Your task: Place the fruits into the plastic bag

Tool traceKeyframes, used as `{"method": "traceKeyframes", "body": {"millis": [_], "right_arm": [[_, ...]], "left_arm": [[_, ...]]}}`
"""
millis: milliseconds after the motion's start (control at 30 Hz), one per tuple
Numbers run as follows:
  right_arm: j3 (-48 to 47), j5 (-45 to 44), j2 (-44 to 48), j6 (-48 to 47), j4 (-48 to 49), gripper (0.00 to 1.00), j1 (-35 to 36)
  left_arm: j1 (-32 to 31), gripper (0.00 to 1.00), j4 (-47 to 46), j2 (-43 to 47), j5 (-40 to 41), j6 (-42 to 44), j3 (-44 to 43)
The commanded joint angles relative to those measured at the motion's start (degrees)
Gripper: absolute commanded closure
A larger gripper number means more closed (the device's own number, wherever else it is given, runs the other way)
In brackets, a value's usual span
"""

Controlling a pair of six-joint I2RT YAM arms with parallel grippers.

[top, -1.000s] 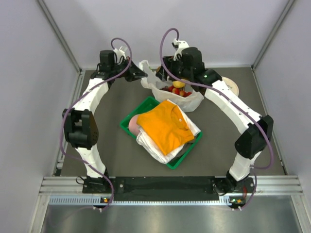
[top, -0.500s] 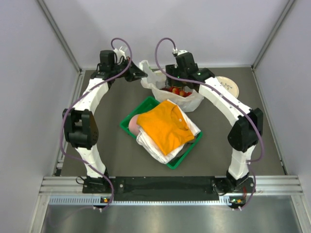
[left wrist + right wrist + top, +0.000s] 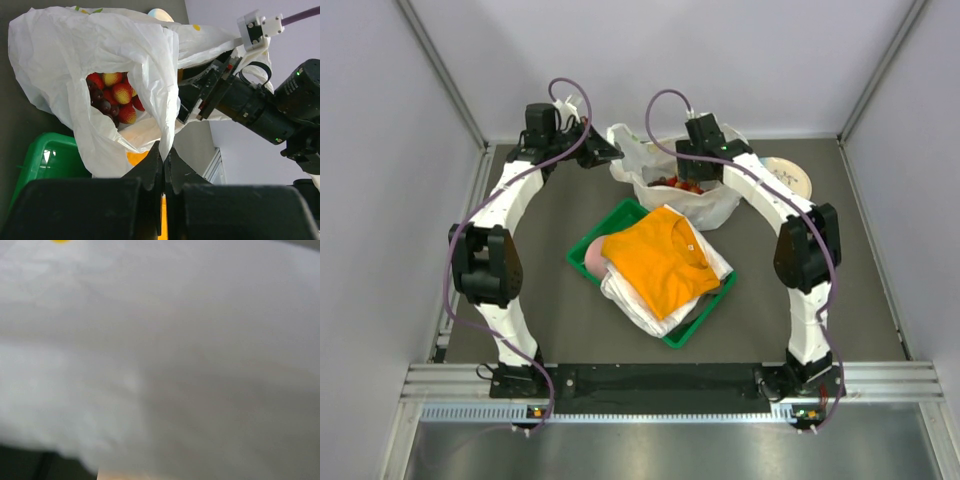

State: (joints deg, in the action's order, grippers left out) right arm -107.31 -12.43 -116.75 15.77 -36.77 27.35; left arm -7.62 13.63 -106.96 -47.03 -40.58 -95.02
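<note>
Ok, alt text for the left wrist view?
The shut left pincer pinches the rim of a thin white crinkly plastic bag, open on red strawberries and dark purple grapes. The black right arm is at its right, a green plastic tray lower left.

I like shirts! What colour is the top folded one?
The shirt is orange, clearest in the top view.

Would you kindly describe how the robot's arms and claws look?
The left arm and right arm have white shells with bulky black joints. A purple cable loops along each. The left claw is black; a green light glows on the right arm.
</note>
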Motion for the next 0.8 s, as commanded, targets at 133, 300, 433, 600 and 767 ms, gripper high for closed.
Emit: {"method": "traceKeyframes", "body": {"millis": [133, 300, 433, 600, 767], "right_arm": [[-1.78, -6.21, -1.9, -4.08, -0.23, 0.98, 0.16], [-0.01, -5.77, -2.16, -3.91, -0.05, 0.9, -0.11], [-1.76, -5.15, -3.74, -4.08, -0.58, 0.85, -0.28], [-4.49, -4.36, -5.33, -4.08, -2.08, 0.66, -0.72], [-2.65, -3.05, -3.32, -4.34, 0.03, 0.36, -0.72]], "left_arm": [[-0.12, 1.0, -2.73, 2.54, -0.17, 0.32, -0.87], [-0.12, 1.0, -2.82, 2.02, -0.26, 0.24, -1.04], [-0.12, 1.0, -2.91, 1.75, -0.35, 0.06, -1.22], [-0.12, 1.0, -2.73, 1.93, -0.52, 0.15, -1.04], [-0.12, 1.0, -2.73, 1.93, -0.52, 0.24, -0.69]]}}
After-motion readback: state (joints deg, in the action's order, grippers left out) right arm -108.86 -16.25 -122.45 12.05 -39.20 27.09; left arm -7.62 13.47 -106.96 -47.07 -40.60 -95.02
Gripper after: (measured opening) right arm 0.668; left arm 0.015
